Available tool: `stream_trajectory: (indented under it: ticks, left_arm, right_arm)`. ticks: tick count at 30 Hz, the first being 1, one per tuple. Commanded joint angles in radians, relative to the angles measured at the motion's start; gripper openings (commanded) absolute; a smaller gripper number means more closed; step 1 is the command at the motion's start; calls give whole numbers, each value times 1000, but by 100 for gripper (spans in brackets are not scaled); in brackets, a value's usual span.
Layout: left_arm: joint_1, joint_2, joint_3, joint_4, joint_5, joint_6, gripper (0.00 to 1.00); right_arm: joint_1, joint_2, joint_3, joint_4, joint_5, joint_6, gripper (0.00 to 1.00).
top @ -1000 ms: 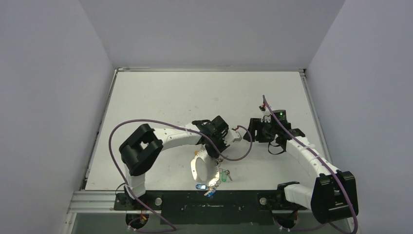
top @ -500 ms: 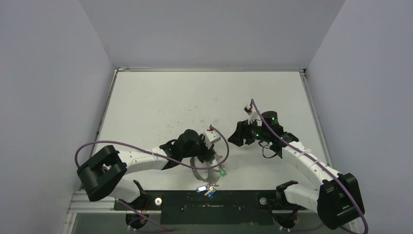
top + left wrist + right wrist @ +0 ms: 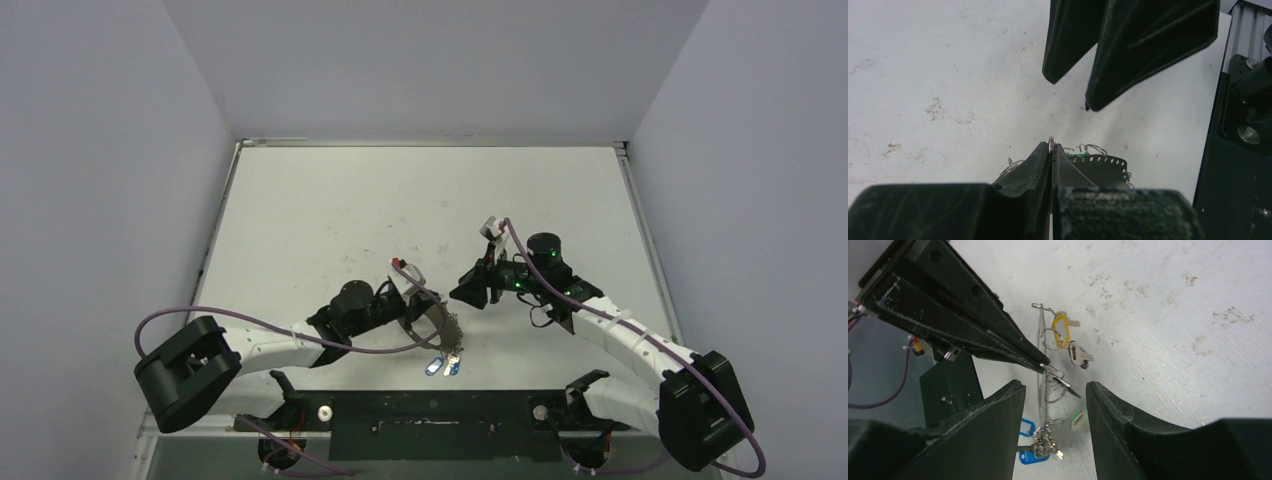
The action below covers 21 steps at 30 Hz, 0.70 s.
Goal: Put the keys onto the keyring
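- The arms have closed in since half a second ago: the left gripper has risen with its load, and the right gripper has slid left to face it.
- Left gripper is pinched shut on the large flat metal keyring, holding the loop edge-on over the white surface.
- Right gripper is about half open, one finger on either side of the keyring, touching nothing.
- Small metal keys with coloured plastic tags hang along or beside the loop: a yellow-tagged key, a bare silver key, a green tag and blue tags bunched at the low end. Whether each one is threaded, I cannot tell.
- Judging by its look, the flat metal is thin, stiff and slick, so it probably twists in a pinch. A hold close to where a key must be fed on would steady it.
- Keys should be light, stiff and free to swing. The flat plastic tag likely gives a surer hold than the thin blade.
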Motion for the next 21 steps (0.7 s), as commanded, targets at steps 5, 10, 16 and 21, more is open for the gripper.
stream_trajectory:
  ticks: [5, 10, 16, 21]
  left_arm:
    - [5, -61, -11, 136, -7, -16, 0]
    - [5, -77, -16, 123, 3, -13, 0]
    - [5, -94, -25, 120, 42, 13, 0]
    - [5, -108, -33, 119, 87, 45, 0]
  right_arm:
    - [76, 0, -73, 193, -39, -160, 48]
    - [78, -12, -109, 253, -50, -231, 44]
    - [76, -9, -115, 292, -78, -318, 41]
    - [78, 12, -97, 318, -128, -346, 40]
